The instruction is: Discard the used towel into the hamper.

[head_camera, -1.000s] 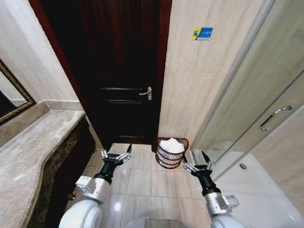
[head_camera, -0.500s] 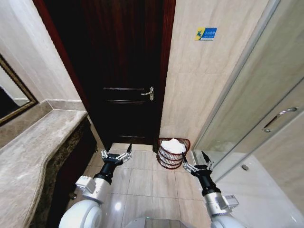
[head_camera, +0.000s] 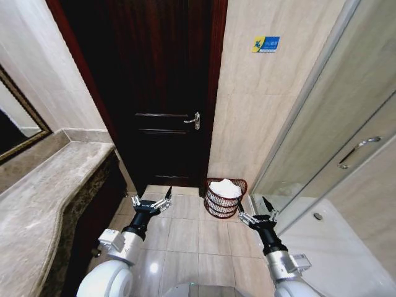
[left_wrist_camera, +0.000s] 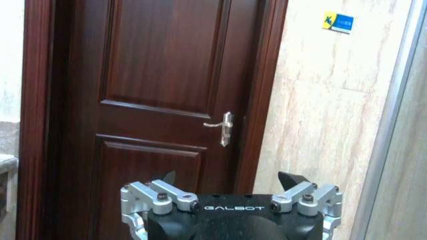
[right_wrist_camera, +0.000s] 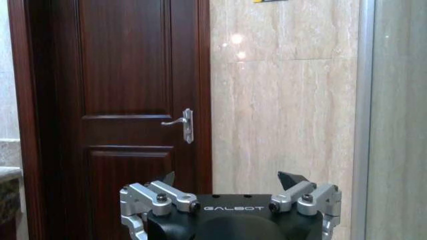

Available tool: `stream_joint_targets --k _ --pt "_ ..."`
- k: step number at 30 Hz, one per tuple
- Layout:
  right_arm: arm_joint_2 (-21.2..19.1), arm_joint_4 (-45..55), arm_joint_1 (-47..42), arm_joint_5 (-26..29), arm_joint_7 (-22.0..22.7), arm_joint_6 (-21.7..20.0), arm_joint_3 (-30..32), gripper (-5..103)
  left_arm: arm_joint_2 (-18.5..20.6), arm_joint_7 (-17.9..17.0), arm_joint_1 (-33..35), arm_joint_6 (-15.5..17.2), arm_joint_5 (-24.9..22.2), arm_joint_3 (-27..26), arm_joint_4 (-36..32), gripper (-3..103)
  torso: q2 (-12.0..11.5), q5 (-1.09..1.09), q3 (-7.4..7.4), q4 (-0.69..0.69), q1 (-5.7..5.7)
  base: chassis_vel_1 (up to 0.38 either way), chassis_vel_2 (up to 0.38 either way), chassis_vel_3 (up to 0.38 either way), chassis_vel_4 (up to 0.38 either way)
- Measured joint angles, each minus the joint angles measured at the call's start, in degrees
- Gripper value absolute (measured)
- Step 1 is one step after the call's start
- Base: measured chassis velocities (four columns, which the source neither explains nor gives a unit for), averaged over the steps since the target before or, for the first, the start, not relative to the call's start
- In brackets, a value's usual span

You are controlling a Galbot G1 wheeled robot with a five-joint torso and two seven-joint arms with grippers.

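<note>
White towel [head_camera: 225, 188] fills the round reddish-brown wire hamper [head_camera: 224, 204], just ahead-left of the empty, wide-open right gripper [head_camera: 257, 217]; left gripper [head_camera: 150, 205], equally splayed and empty, lies farther.

The head view shifts only a little sideways over the last second, so the whole room stays nearly still in the picture: the door handle [head_camera: 193, 120] and the blue sign [head_camera: 265, 44] sit about as high as a second ago. Half a second ago the sign is slightly to the right of where it is now. The hamper [head_camera: 224, 199] with its white towel [head_camera: 226, 188] shifts with everything else.
</note>
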Motion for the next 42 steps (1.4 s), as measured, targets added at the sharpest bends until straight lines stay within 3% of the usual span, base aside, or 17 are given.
stream_joint_targets --k 42 --pt "0.00 0.00 0.00 0.00 0.00 0.00 0.00 100 0.00 0.00 -0.01 0.00 0.00 0.00 0.00 100 -0.01 -0.01 0.01 0.00 0.02 0.039 0.022 -0.038 -0.014"
